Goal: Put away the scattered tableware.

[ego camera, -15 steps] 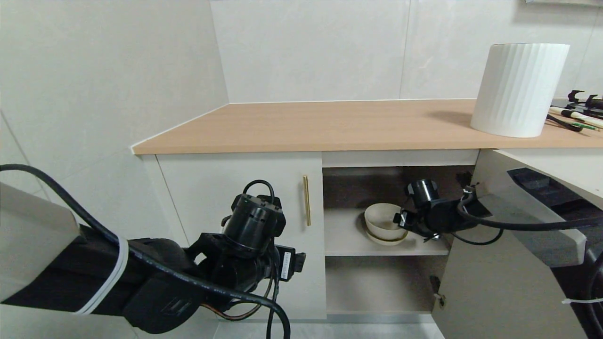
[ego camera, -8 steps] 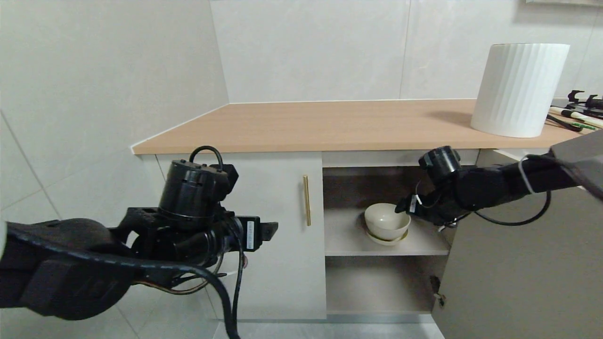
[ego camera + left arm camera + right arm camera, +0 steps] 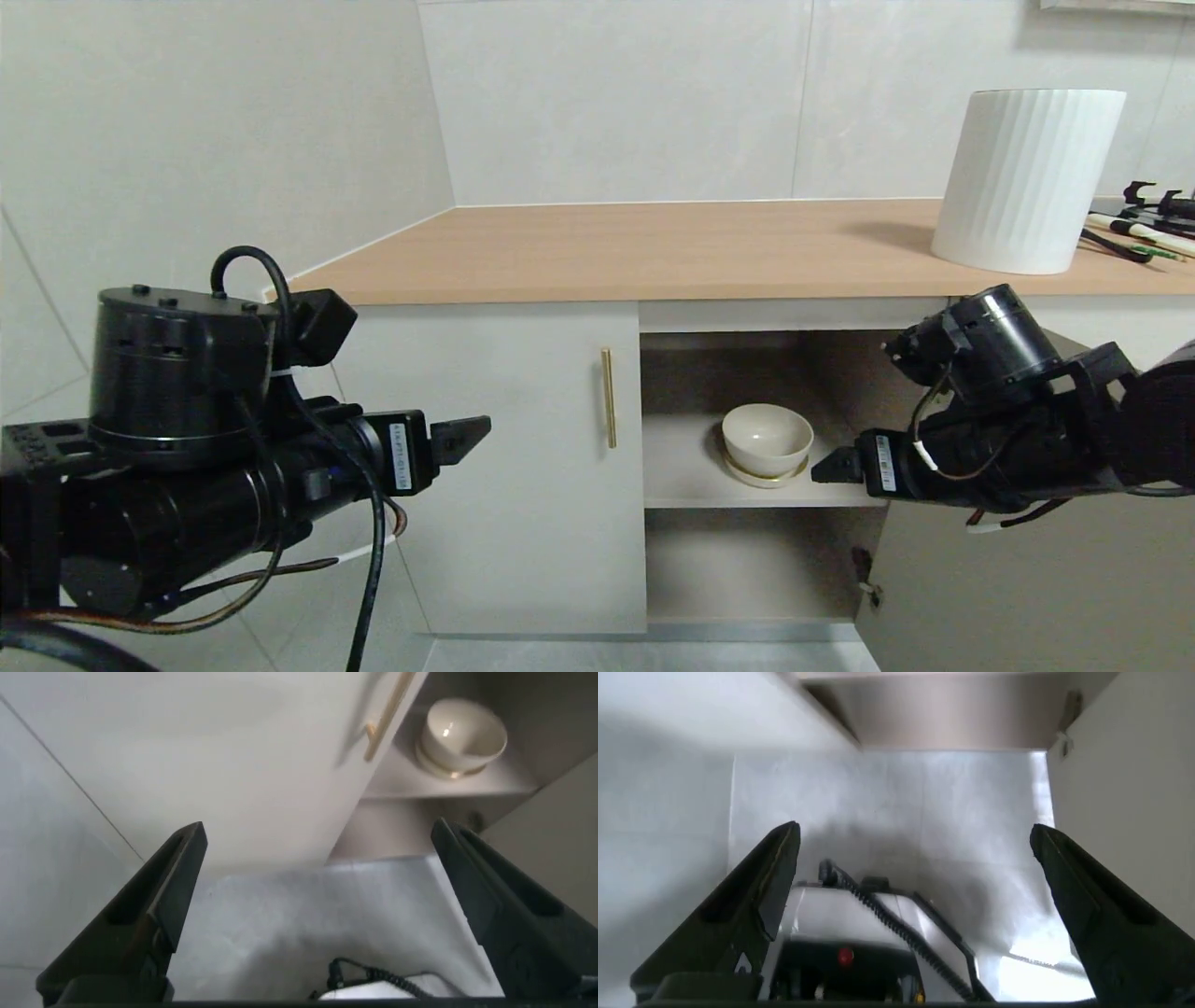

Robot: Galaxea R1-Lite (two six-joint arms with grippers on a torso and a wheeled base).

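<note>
Resting upright on a saucer (image 3: 761, 478) on the upper shelf (image 3: 681, 467) of the open cabinet (image 3: 709, 373): a cream bowl (image 3: 766, 437). Just outside the opening, level with that shelf, right gripper (image 3: 826, 465), jaws spread wide, holding nothing, apart from the bowl. Farther off, before the closed door (image 3: 504, 485) with its brass handle (image 3: 607, 397), left gripper (image 3: 471, 434), likewise wide open and empty. Above, on the wooden countertop (image 3: 653, 247), a white ribbed container (image 3: 1027, 177).

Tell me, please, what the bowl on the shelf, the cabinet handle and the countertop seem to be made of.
Bowl: likely glazed ceramic, cream and glossy, with a highlight inside.
Cabinet handle: looks like brass-toned metal, a slim gold bar.
Countertop: wood-look, probably laminate, matte with faint grain.
</note>
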